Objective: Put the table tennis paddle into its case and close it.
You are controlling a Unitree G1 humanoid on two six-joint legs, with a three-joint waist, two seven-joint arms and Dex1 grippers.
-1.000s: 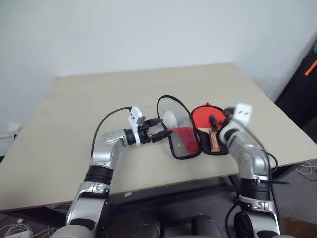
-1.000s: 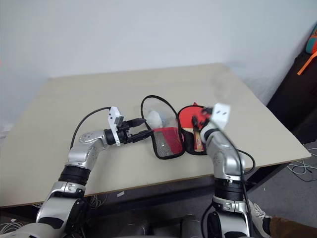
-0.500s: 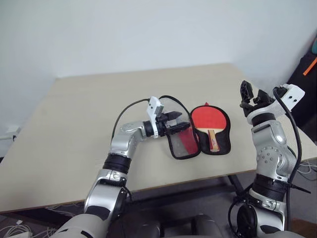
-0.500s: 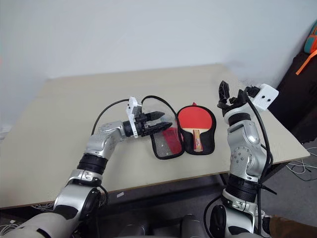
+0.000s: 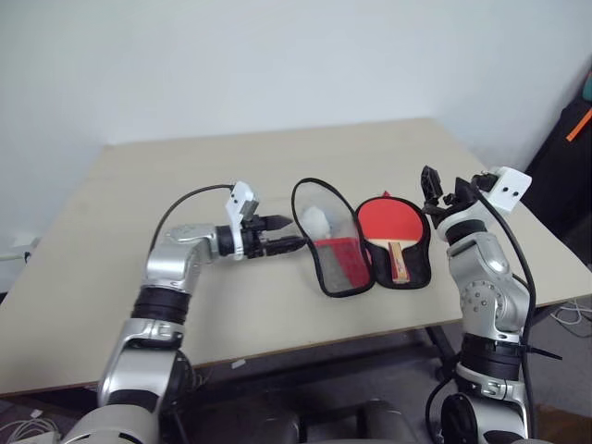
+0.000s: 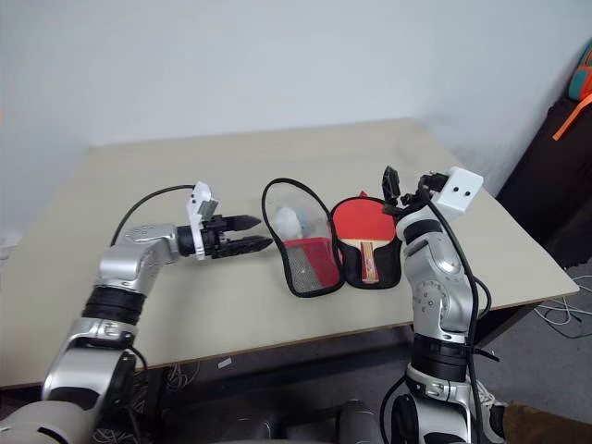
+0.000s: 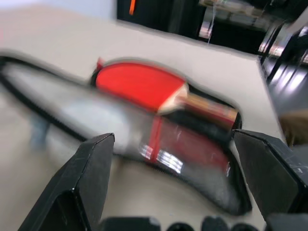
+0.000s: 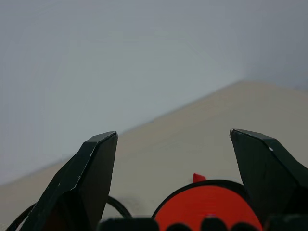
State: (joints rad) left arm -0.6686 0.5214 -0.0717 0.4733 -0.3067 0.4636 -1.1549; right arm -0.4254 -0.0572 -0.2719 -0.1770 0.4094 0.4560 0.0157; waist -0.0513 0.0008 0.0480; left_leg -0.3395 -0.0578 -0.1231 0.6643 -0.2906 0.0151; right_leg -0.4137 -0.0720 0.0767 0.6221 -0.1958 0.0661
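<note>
Pale wall (image 5: 277, 65) backs the scene, plain and unmarked; below it a beige table (image 5: 139, 296) carries the work items, with dark equipment (image 5: 564, 166) standing off its far right corner; the case (image 5: 347, 250) lies near the middle of the table, unzipped and spread in two halves joined side by side; its left half lies lining up, a black edging loop around a pale interior with a red panel toward the near end; its right half lies flat with black edging showing around the bat; the table tennis paddle (image 5: 388, 220) rests on that right half, red face up, wooden handle (image 5: 400, 262) pointing toward the near table edge; the case is not closed over it; the left gripper (image 5: 289, 234) sits low over the table just left of the case's open half, pointing at it, fingers apart and holding nothing; the right gripper (image 5: 444, 188) is raised above the table just right of the paddle, tilted upward, fingers (image 8: 86, 178) spread wide and empty; neither gripper touches the case or the paddle
</note>
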